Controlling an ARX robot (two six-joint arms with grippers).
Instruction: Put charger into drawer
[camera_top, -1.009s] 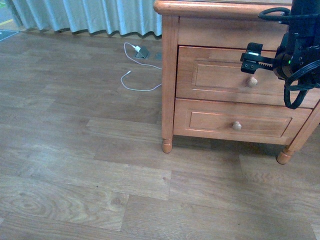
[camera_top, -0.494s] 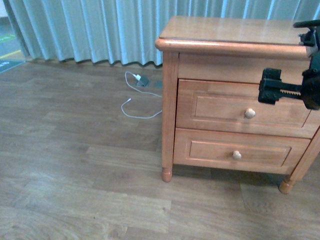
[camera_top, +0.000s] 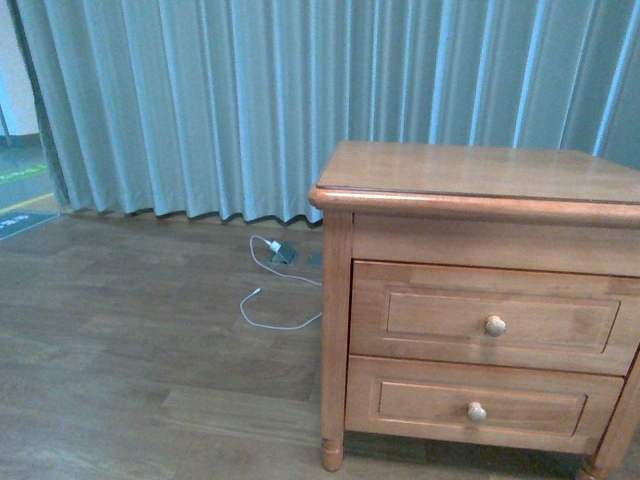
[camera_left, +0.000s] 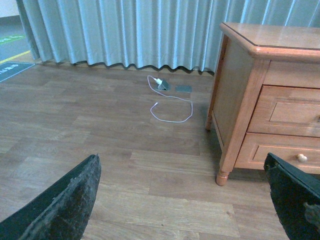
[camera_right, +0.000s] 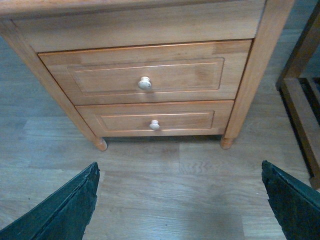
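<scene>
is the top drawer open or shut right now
Shut. The upper drawer sits flush in the nightstand frame in the front and right wrist views, with no gap around its panel and its knob untouched.

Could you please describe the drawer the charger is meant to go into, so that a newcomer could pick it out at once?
Find the honey-coloured wooden nightstand standing on the wood floor in front of the pale curtain. Its front has two closed drawers, one above the other, each with a round pale knob. The target is the upper drawer, the taller one, directly above the shorter lower drawer.
</scene>
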